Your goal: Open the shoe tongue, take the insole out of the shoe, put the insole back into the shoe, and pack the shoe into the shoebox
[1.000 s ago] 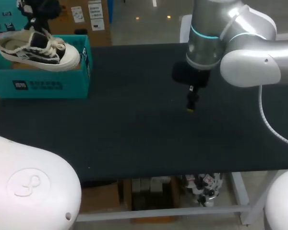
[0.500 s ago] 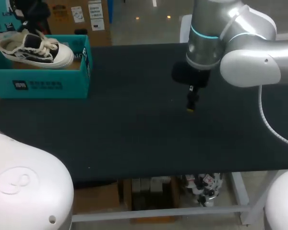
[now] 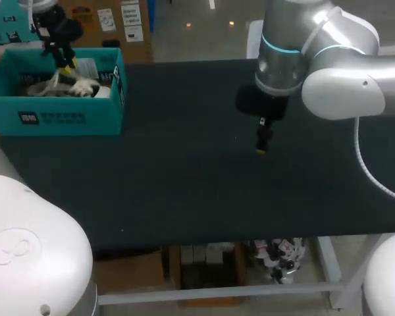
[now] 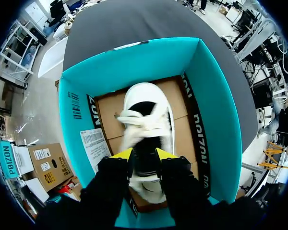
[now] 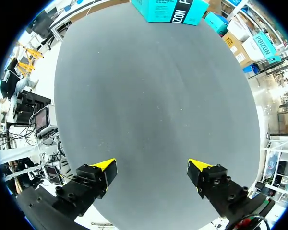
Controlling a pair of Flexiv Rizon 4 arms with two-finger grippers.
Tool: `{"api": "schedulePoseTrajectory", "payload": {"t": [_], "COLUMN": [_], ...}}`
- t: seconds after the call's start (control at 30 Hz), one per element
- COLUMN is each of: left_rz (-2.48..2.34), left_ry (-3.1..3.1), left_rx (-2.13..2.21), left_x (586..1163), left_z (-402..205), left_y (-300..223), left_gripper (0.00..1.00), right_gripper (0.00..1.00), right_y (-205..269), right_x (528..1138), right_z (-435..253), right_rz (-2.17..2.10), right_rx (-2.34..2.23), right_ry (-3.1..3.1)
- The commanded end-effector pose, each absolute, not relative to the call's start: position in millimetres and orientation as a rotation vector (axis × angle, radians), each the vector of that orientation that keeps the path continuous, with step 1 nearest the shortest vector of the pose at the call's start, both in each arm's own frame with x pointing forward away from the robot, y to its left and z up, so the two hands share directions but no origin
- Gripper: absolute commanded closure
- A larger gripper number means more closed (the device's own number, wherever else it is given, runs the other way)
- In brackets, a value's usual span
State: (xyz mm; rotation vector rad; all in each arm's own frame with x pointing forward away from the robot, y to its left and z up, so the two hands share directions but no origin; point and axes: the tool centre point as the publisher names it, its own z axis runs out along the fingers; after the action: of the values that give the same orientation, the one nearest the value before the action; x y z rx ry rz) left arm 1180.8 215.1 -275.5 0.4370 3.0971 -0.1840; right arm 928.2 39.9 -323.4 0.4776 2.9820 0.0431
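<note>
The left fingers (image 4: 121, 154) are opening to let go of the shoe (image 4: 146, 96), their yellow tips still on either side of the dark collar at its heel end. In the left wrist view the shoe lies low inside the shoebox (image 4: 216, 110), resting on the brown cardboard floor, with its white toe cap pointing away from the fingers and the white laces bunched just ahead of them. A white label (image 4: 93, 143) sits against the inside of the box wall beside the shoe. In the head view the same left fingers (image 3: 68, 66) reach down into the open top of the teal shoebox (image 3: 59, 117) at the upper left of the frame, and the shoe (image 3: 79, 87) shows only as a pale shape below the box rim. The box stands on the dark counter (image 3: 184, 191) near its far left corner. The right fingers (image 5: 104, 168) are released, spread wide with nothing between them, over bare counter (image 5: 158, 96); the shoebox (image 5: 168, 9) lies well ahead of them at the counter's far edge. In the head view the right fingers (image 3: 261, 146) hang just right of the middle of the frame, well apart from the box, below the right arm (image 3: 329, 59), which enters from the upper right.
</note>
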Motion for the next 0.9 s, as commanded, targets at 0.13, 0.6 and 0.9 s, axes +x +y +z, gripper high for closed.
{"api": "schedulePoseTrajectory", "payload": {"t": [0.13,0.6,0.9], "left_rz": [-0.201,-0.076,0.056], "left_ry": [3.131,3.085,3.108], "left_rx": [0.452,0.422,0.418], "left_x": [1176.8,1091.8,1048.6], "left_z": [-257.3,-169.9,-169.2], "left_y": [205.9,112.1,67.8], "left_gripper": [0.0,0.0,0.0], "right_gripper": [0.0,0.0,0.0], "right_y": [40.5,40.5,40.5], "right_x": [928.9,928.9,928.9], "right_z": [-322.6,-322.6,-322.6], "right_rz": [0.037,0.037,0.037], "right_rx": [0.479,0.479,0.479], "right_ry": [2.985,2.985,2.985]}}
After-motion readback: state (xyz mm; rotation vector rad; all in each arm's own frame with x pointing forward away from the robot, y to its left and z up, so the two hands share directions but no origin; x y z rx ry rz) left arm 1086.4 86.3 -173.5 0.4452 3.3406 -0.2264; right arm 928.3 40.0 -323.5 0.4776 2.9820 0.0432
